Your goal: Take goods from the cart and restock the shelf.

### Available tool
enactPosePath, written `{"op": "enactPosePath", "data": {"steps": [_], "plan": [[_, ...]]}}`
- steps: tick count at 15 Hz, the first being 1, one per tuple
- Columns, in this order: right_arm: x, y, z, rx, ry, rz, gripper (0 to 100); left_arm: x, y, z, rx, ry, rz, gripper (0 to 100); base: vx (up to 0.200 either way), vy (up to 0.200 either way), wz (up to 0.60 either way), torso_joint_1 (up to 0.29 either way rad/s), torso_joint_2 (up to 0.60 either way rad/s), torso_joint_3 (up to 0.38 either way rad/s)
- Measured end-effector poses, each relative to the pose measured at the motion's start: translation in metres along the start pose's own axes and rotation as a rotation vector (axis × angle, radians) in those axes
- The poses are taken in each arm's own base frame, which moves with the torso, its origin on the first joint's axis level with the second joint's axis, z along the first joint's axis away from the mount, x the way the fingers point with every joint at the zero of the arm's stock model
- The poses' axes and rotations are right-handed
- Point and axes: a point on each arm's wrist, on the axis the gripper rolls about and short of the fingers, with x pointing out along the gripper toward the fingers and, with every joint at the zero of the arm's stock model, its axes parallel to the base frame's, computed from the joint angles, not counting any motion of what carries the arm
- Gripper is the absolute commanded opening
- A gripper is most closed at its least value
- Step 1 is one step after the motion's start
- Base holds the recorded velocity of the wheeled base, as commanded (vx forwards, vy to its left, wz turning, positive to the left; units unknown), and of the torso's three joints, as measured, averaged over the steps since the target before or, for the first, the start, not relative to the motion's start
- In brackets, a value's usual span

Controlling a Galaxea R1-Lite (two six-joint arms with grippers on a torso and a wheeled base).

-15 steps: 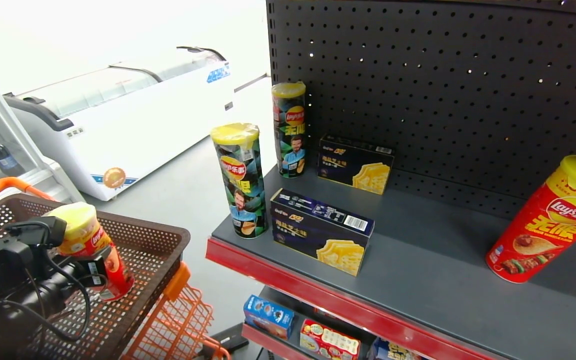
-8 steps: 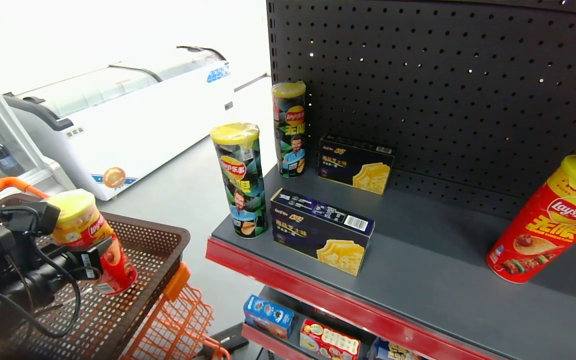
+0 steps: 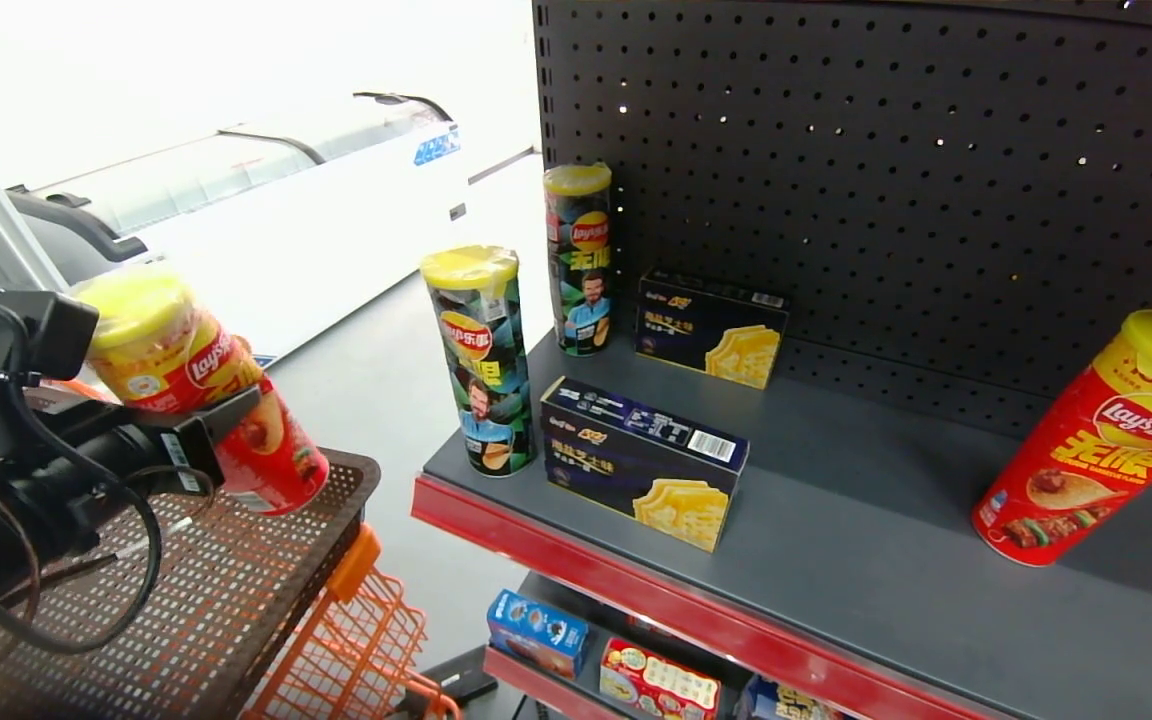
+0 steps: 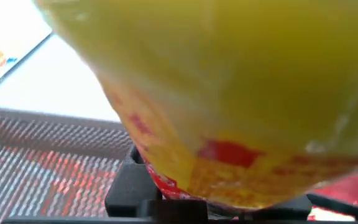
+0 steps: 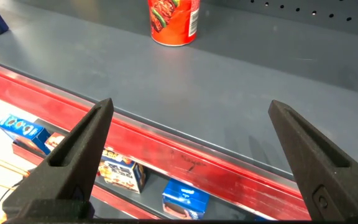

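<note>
Red cardboard crisp canister with yellow plastic lid: clamped in the left gripper, tilted, held above the brown mesh cart basket, apparently clear of it. Right gripper: jaws spread wide with nothing between them, positioned before the grey metal shelf.

Strong light is pouring in from the far left of the head view, bleaching the floor and the white chest freezer almost to plain white. The black perforated back panel is reading dark, with pinpoints of light showing through a few of its holes. The grey metal shelf is catching a soft, even sheen, and only faint shadows are lying beside the goods. In the left wrist view the red crisp canister with a yellow lid is sitting so close that it is blurring into smears of colour.
</note>
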Motion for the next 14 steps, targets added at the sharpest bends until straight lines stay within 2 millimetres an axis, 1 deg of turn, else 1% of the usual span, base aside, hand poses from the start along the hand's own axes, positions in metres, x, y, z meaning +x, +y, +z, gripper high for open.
{"op": "enactPosePath", "data": {"steps": [1,3,6,9,11,14], "plan": [[0.000,0.000,0.000,0.000,0.000,0.000,100,-0.002,-0.009,0.003,0.004,-0.015,-0.031,0,0.000,0.000,0.00,0.000,0.00,0.000],[0.000,0.000,0.000,0.000,0.001,0.000,100,-0.009,-0.027,0.004,0.004,-0.022,-0.111,0,0.000,0.000,0.00,0.000,0.00,0.000],[0.000,0.000,0.000,0.000,0.000,0.000,100,-0.017,-0.049,0.004,0.006,-0.027,-0.244,0,0.000,0.000,0.00,0.000,0.00,0.000],[0.000,0.000,0.000,0.000,0.000,0.000,100,-0.024,-0.064,0.006,-0.015,-0.033,-0.367,0,0.000,0.000,0.00,0.000,0.00,0.000],[0.000,0.000,0.000,0.000,0.000,0.000,100,-0.028,-0.071,0.008,-0.016,-0.040,-0.410,0,0.000,0.000,0.00,0.000,0.00,0.000],[0.000,0.000,0.000,0.000,0.000,0.000,100,-0.033,-0.086,0.009,-0.014,-0.042,-0.497,0,0.000,0.000,0.00,0.000,0.00,0.000]]}}
